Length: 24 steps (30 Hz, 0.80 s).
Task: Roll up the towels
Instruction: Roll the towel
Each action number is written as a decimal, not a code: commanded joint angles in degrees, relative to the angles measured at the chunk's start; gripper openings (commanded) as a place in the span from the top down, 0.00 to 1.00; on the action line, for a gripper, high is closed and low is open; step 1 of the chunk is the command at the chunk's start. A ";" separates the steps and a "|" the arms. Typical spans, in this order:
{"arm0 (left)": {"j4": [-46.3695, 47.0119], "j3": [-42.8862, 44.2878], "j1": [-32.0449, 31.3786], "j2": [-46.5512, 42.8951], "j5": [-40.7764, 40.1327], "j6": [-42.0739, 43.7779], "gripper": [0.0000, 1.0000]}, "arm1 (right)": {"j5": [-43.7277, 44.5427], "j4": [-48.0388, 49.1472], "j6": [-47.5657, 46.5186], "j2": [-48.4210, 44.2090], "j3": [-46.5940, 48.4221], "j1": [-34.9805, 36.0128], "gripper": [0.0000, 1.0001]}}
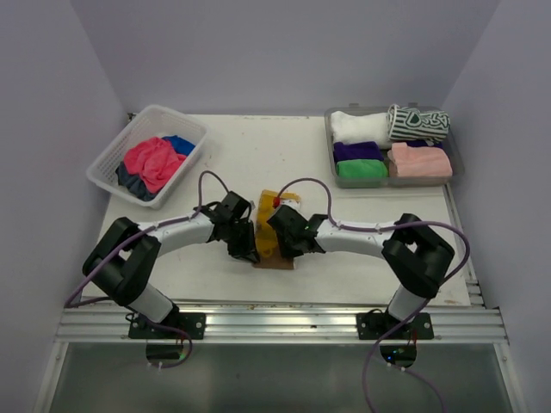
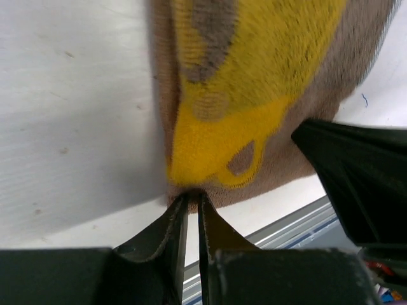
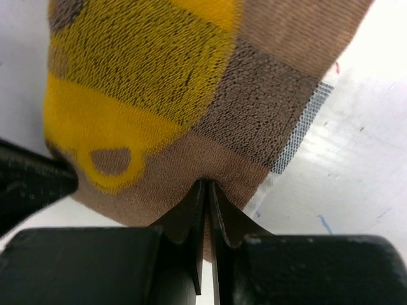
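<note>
A yellow-and-brown towel (image 1: 269, 206) lies partly folded on the table's near middle, between both grippers. My left gripper (image 1: 248, 251) holds its near left edge; the left wrist view shows the jaws (image 2: 193, 198) almost together, pinching the brown hem of the towel (image 2: 254, 76). At the near right edge, my right gripper (image 1: 288, 245) is shut on the towel (image 3: 140, 76), with brown cloth between its tips (image 3: 208, 185). Other towels are rolled in a grey tray (image 1: 396, 183): white (image 1: 357, 127), striped (image 1: 417, 123), purple (image 1: 357, 151), green (image 1: 362, 169), pink (image 1: 420, 162).
A white lattice basket (image 1: 108, 163) at the back left holds a loose pink towel (image 1: 148, 163), a blue one (image 1: 179, 144) and a dark one. The table's metal front rail (image 1: 275, 323) runs in front of the grippers. Grey walls enclose the table.
</note>
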 commanded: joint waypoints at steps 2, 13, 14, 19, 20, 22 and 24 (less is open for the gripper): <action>-0.57 2.57 2.85 0.94 -3.40 3.44 0.85 | -1.21 1.59 9.26 -3.63 -3.99 4.40 0.91; -10.15 8.20 5.57 -4.41 -5.51 9.95 0.71 | 11.26 -7.55 3.93 -11.55 1.89 11.52 0.66; -11.11 8.20 6.01 -5.11 -5.52 10.13 0.70 | 12.58 -8.25 1.04 -11.20 3.81 12.75 0.63; -12.70 6.80 8.91 -9.51 -5.52 9.17 0.68 | 14.34 -10.28 -5.66 -3.74 9.88 17.32 0.52; -12.88 6.01 9.44 -10.12 -5.52 8.99 0.68 | 14.96 -10.45 -6.45 -2.25 10.77 19.07 0.52; -13.32 5.39 11.37 -11.62 -5.43 8.90 0.68 | 16.80 -10.11 -8.29 1.43 12.70 20.49 0.50; -13.67 4.51 12.69 -12.76 -5.17 8.81 0.68 | 17.95 -9.93 -9.44 3.64 13.67 21.46 0.49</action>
